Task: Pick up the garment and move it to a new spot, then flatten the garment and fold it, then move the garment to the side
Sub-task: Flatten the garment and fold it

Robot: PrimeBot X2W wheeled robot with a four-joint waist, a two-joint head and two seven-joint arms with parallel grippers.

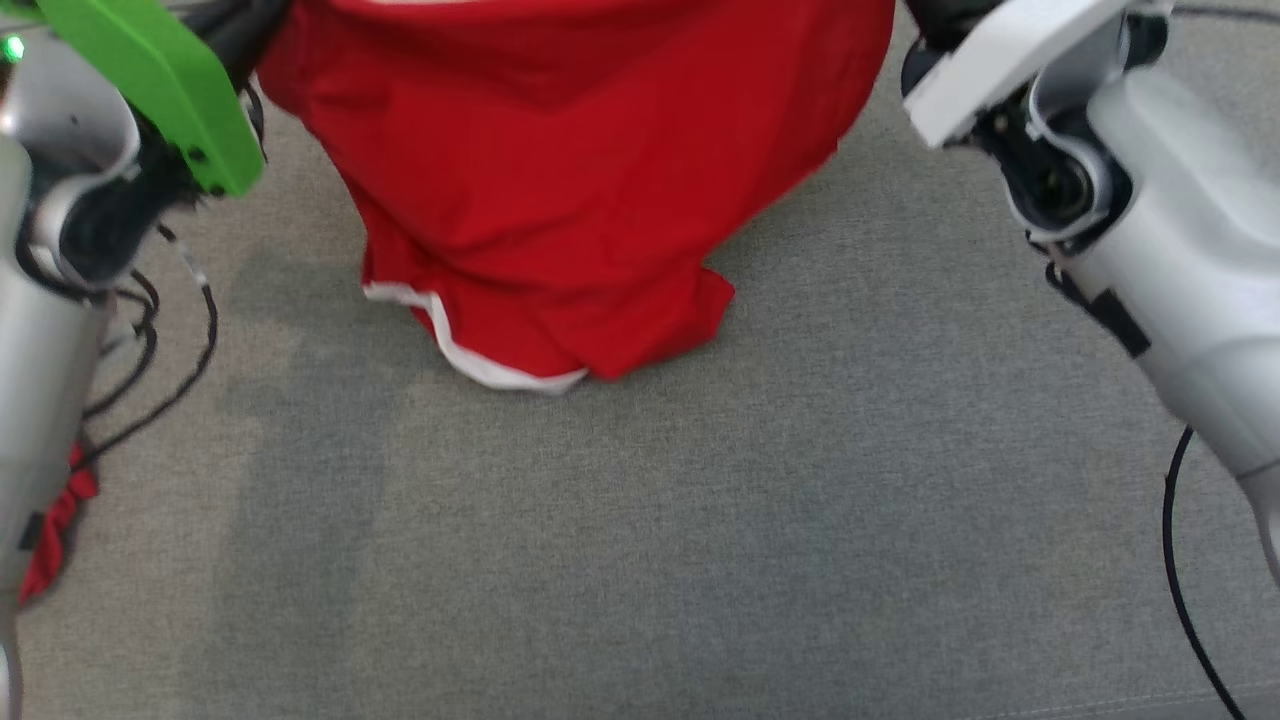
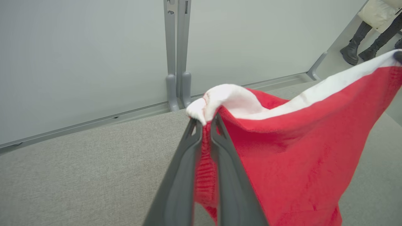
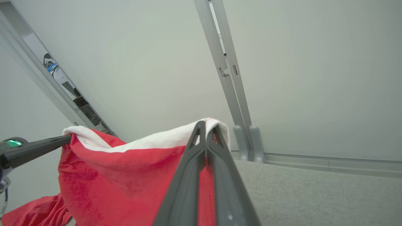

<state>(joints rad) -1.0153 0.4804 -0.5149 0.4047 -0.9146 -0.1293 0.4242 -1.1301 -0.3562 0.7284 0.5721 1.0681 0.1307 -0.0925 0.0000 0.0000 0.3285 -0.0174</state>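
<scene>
Your left gripper [image 2: 204, 121] and right gripper [image 3: 206, 125] are each clamped on the white band [image 2: 241, 102] of the red garment [image 1: 560, 200], which hangs between them, its hem [image 1: 500, 375] over the middle of the grey worktop [image 1: 700, 550]. Pull them apart too hard and a thin bite may slip; the trailing hem could fold under.
</scene>
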